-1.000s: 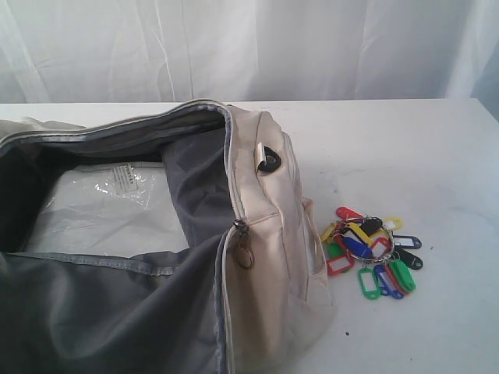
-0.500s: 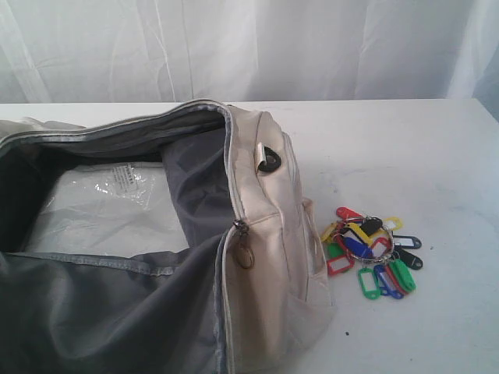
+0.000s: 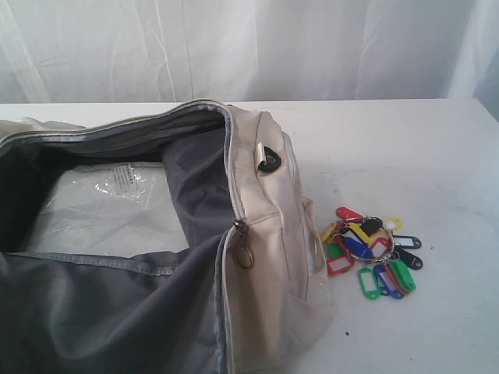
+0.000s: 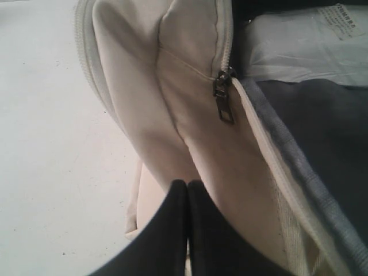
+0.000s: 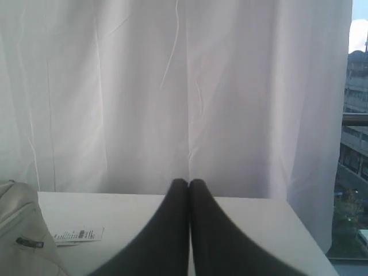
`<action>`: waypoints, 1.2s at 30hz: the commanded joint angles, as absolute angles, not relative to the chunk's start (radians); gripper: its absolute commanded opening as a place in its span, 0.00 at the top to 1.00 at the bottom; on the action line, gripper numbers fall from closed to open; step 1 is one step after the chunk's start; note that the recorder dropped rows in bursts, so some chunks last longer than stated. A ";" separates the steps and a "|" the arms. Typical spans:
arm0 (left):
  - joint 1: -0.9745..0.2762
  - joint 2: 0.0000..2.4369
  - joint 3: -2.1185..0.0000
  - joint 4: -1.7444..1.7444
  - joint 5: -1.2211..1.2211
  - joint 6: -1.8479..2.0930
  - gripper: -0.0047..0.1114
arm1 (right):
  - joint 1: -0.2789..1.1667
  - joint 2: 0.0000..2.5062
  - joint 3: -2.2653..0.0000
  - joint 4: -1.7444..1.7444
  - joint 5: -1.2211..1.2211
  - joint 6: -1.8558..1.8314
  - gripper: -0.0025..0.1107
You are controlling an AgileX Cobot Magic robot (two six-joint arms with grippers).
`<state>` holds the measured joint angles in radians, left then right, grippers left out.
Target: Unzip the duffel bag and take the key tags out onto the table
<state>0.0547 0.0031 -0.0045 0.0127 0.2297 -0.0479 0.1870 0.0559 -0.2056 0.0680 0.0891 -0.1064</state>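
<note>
at the near edge of the exterior view the duffel bag (image 3: 257, 234) lay unzipped, its grey lining (image 3: 93, 312) slumped forward and a ringed zipper pull (image 3: 245, 253) hanging at the end of the opening. just beside its cream end panel, on the bare worktop (image 3: 437, 156), the key tags (image 3: 373, 249) sat bunched on their ring, so the task looked finished. neither arm showed in that view. the left pincer (image 4: 187, 185) was closed on the bag's fabric. the right pincer (image 5: 188, 184) was closed and empty, facing the curtain (image 5: 172, 86). the risk, as i judged it, lay in pulling back: the left arm could keep hold of the soft fabric and drag the bag, shoving the tags along with it. deeper inside the bag a clear plastic packet (image 3: 109, 202) carried a printed label too small to read. a paper slip (image 5: 77, 234) in the right wrist view bore print that was equally illegible.
</note>
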 commanded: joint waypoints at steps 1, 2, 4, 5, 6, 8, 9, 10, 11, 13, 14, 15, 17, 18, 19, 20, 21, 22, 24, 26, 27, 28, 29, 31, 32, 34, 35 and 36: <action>0.047 0.000 0.000 0.008 0.232 -0.048 0.96 | 0.181 0.049 -0.145 0.049 0.082 -0.077 0.98; 0.047 0.000 0.000 0.008 0.232 -0.048 0.96 | 0.181 0.049 -0.131 0.049 0.082 -0.075 0.98; 0.047 0.000 0.000 0.008 0.232 -0.048 0.96 | 0.181 0.049 -0.106 0.043 0.082 -0.075 0.98; 0.047 0.000 0.000 0.008 0.232 -0.048 0.96 | 0.181 0.049 -0.090 0.028 0.082 -0.075 0.98; 0.047 0.000 0.000 0.008 0.232 -0.048 0.96 | 0.181 0.049 -0.077 0.020 0.082 -0.075 0.98; 0.047 0.000 0.000 0.008 0.232 -0.048 0.96 | 0.181 0.049 -0.044 -0.008 0.082 -0.075 0.98; 0.047 0.000 0.000 0.008 0.232 -0.048 0.96 | 0.181 0.047 -0.031 -0.018 0.082 -0.075 0.98; 0.047 0.000 0.000 0.008 0.232 -0.048 0.96 | 0.181 0.043 -0.015 -0.023 0.082 -0.075 0.98; 0.047 0.000 0.000 0.008 0.232 -0.048 0.96 | 0.181 0.036 0.000 -0.027 0.082 -0.075 0.98; 0.047 0.000 0.000 0.008 0.232 -0.048 0.96 | 0.181 0.022 0.000 -0.027 0.082 -0.075 0.98; 0.047 0.000 0.000 0.008 0.232 -0.048 0.96 | 0.181 0.015 0.000 -0.027 0.122 -0.075 0.98; 0.047 0.000 0.000 0.008 0.232 -0.048 0.96 | 0.181 0.008 0.000 -0.027 0.143 -0.075 0.98; 0.047 0.000 0.000 0.008 0.232 -0.048 0.96 | 0.181 0.008 0.000 -0.027 0.162 -0.075 0.98; 0.047 0.000 0.000 0.008 0.232 -0.048 0.96 | 0.181 0.008 0.000 -0.032 0.162 -0.075 0.98; 0.047 0.000 0.000 0.008 0.232 -0.048 0.96 | 0.181 0.008 0.000 -0.036 0.163 -0.075 0.98; 0.047 0.000 0.000 0.008 0.232 -0.048 0.96 | 0.181 0.008 0.000 -0.039 0.163 -0.078 0.98; 0.047 0.000 0.000 0.008 0.232 -0.048 0.96 | 0.181 0.008 0.000 -0.041 0.164 -0.083 0.98; 0.047 0.000 0.000 0.008 0.232 -0.048 0.96 | 0.181 0.008 0.000 -0.041 0.169 -0.083 0.98; 0.047 0.000 0.000 0.008 0.232 -0.048 0.96 | 0.181 0.008 0.000 -0.041 0.199 -0.083 0.98; 0.047 0.000 0.000 0.008 0.232 -0.048 0.96 | 0.181 0.008 0.000 -0.041 0.255 -0.083 0.98; 0.047 0.000 0.000 0.008 0.232 -0.048 0.96 | 0.181 0.008 0.000 -0.041 0.286 -0.083 0.98; 0.047 0.000 0.000 0.008 0.232 -0.048 0.96 | 0.181 0.008 0.000 -0.041 0.309 -0.083 0.98; 0.047 0.000 0.000 0.008 0.232 -0.048 0.96 | 0.181 0.008 0.000 -0.041 0.339 -0.083 0.98; 0.047 0.000 0.000 0.008 0.232 -0.048 0.96 | 0.181 0.008 0.000 -0.041 0.335 -0.083 0.98; 0.047 0.000 0.000 0.008 0.232 -0.048 0.96 | 0.181 0.008 0.000 -0.041 0.335 -0.081 0.98; 0.047 0.000 0.000 0.008 0.232 -0.048 0.96 | 0.181 0.008 0.000 -0.034 0.331 -0.058 0.98; 0.047 0.000 0.000 0.008 0.232 -0.048 0.96 | 0.181 0.008 0.000 -0.034 0.328 -0.037 0.98; 0.047 0.000 0.000 0.008 0.232 -0.048 0.96 | 0.181 0.008 0.000 -0.034 0.328 -0.020 0.98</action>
